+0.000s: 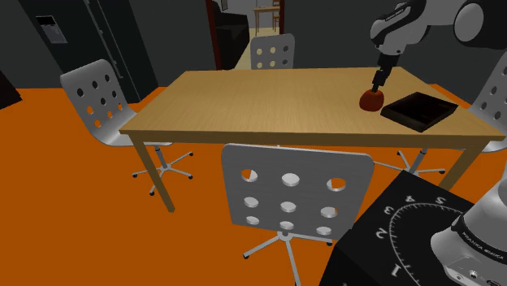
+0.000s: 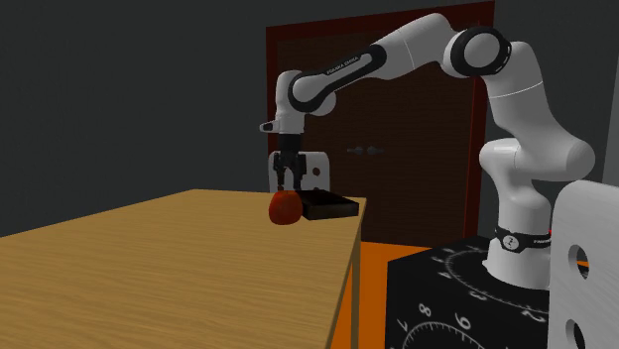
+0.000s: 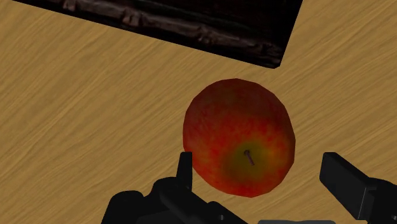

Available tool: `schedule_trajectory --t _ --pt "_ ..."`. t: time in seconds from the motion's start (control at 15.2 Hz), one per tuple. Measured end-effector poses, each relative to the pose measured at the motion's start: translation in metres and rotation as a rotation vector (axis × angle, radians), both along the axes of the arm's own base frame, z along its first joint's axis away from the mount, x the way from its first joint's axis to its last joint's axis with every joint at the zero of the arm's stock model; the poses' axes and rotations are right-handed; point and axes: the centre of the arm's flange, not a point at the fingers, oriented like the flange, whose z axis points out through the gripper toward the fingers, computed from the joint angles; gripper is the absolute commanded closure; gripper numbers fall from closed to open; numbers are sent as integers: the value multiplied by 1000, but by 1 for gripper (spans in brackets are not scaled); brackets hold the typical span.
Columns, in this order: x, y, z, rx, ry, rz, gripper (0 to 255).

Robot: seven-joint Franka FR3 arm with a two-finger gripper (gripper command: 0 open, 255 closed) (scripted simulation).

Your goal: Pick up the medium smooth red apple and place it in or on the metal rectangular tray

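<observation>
Black stand (image 1: 406, 236) sits at the shoulder view's lower right, beside the wooden table (image 1: 260, 101). Toward that view's right, a dark rectangular tray (image 1: 418, 110) lies on the table. The red apple (image 3: 238, 137) rests on the wood just beside it. The gripper (image 3: 259, 164) hangs over the apple, fingers spread apart and straddling it, not clasping it.

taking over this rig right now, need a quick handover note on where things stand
The hand is open, straddling the apple without clasping it.
The red apple sits on the wooden table, beside the dark rectangular tray and not touching it.
Done: hand lined up over the apple; nothing lifted.
Left: close on the apple, lift, carry it to the tray, release.
</observation>
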Motion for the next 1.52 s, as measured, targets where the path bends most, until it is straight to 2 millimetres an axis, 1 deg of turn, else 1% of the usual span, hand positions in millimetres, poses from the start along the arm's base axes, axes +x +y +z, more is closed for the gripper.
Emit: schedule_trajectory --t 0.66,0.73,1.06,1.52 --pt "0 0 0 0 -1 0 255" --pt "0 0 3 0 0 0 255" --pt "0 0 26 0 0 0 255" --pt "1 0 64 0 0 0 255"
